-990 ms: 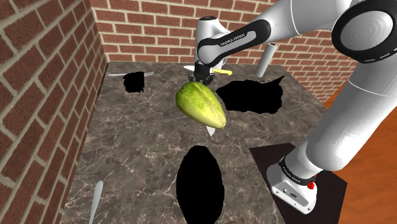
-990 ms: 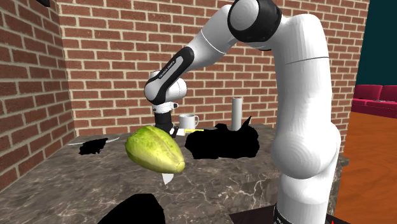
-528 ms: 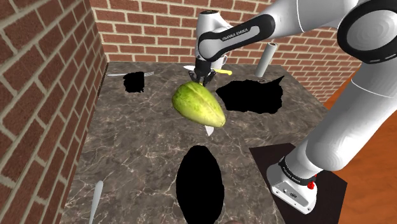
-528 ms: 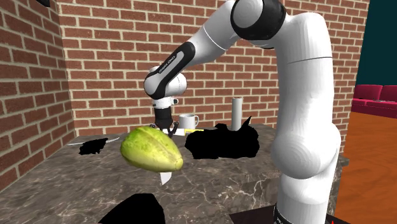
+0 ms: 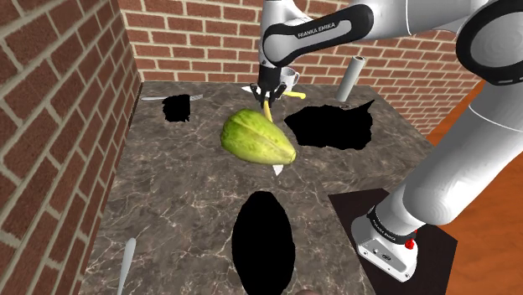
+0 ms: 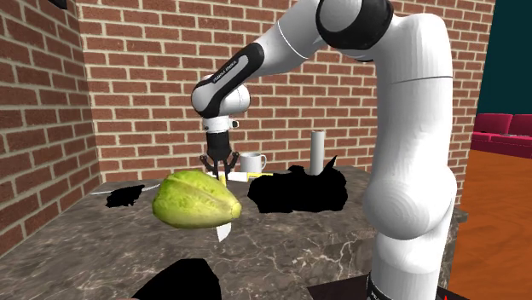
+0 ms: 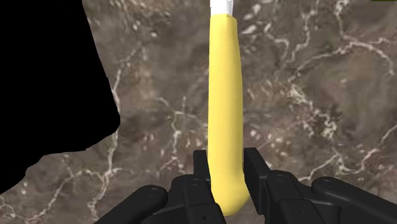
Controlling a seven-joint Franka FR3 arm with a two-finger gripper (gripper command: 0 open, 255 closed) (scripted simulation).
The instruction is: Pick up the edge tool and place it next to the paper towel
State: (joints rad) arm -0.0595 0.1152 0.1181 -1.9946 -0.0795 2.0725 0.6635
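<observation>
as far as the wrist view goes, the gripper [image 7: 226, 158] is clamped on the knife [image 7: 224, 89]. both black fingers [image 7: 254, 167] press on the butt end of its yellow handle, so it's barely open, just the handle's width. the handle runs away from the hand over the marble table [image 7: 318, 102], and a bit of white blade starts at the far end.

in the shoulder view the hand sits above the back part of the table w/ the yellow handle hanging under it, right behind a big green fruit [image 5: 256, 138]. a white pointed bit pokes out under the fruit on the near side, cant tell if thats the blade tip.

paper towel roll [image 5: 352, 75] stands upright at the back by the brick wall, w/ a white mug [image 6: 251, 162] btw it and the gripper. knife is near the roll but not beside it. couple of black patches [image 5: 331, 126] on the tabletop, one just in front of the roll.
</observation>
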